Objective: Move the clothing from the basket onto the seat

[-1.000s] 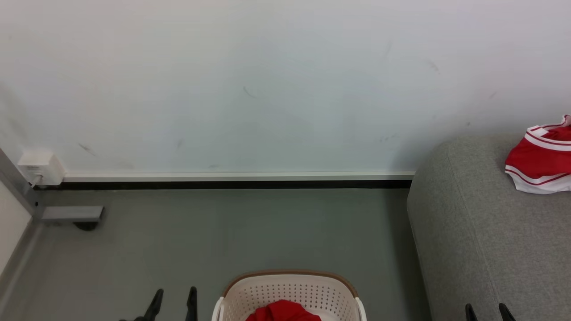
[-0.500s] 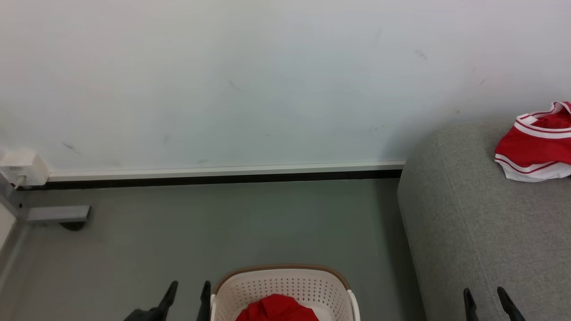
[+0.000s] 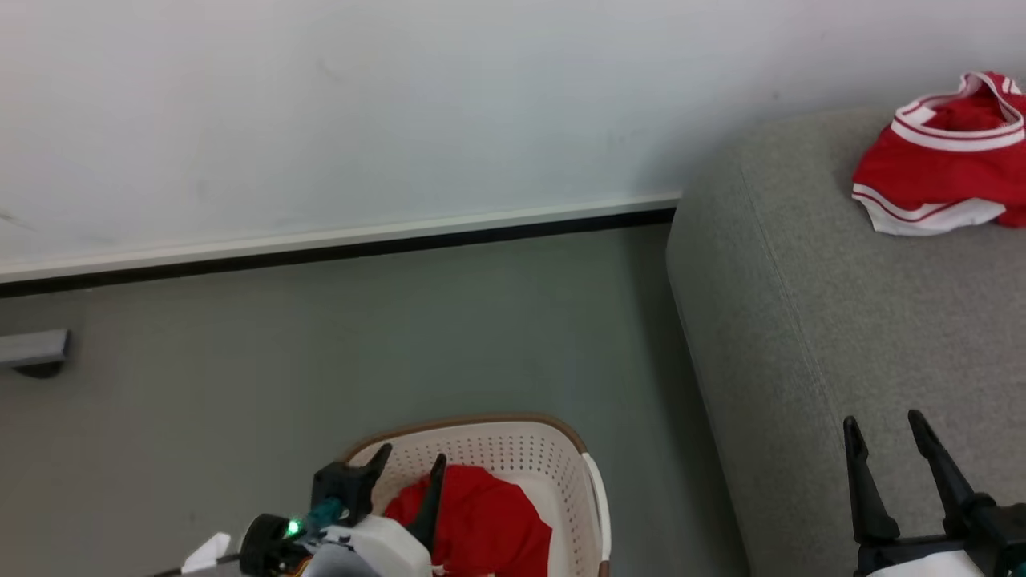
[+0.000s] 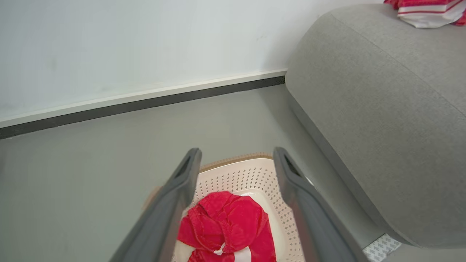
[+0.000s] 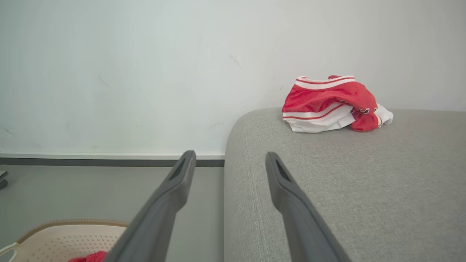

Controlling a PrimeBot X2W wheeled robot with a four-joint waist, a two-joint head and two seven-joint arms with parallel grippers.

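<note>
Two grippers: we see the left gripper [image 3: 411, 458] spread over the basket [image 3: 481, 421], the right gripper [image 3: 882, 420] spread over the seat [image 3: 842, 320]; both empty.
Basket: cream perforated plastic, brown rim; crumpled red garment [image 3: 481, 521] inside.
Seat: grey woven upholstery, rounded edge; striped red-and-white jersey [image 3: 930, 168] on top.

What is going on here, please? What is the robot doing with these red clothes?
The robot is moving clothing from a basket to a couch. One red garment with white striped trim already lies on the grey couch. A second red garment is still inside the cream basket. The left gripper hangs open above it, holding nothing. The right gripper is open and empty over the couch.
</note>
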